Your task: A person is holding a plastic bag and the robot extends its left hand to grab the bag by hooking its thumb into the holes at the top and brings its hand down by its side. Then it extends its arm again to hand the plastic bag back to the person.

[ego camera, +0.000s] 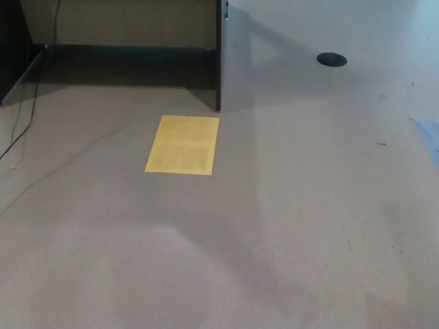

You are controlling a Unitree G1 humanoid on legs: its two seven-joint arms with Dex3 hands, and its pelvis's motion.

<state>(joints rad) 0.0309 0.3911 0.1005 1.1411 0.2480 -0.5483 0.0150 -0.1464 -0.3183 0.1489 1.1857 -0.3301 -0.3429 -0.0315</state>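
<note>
Neither of my hands shows in the head view, and no part of my arms comes into the picture. No plastic bag and no person are in sight. The view looks down on a beige floor (274, 240) with soft shadows across it.
A yellow rectangular sheet (182, 144) lies flat on the floor left of centre. A dark partition edge (219, 62) stands behind it, with a dark baseboard (123, 49) to its left. A thin cable (27, 123) trails at far left. A black round hole (332, 59) and a pale blue patch (431, 133) are at right.
</note>
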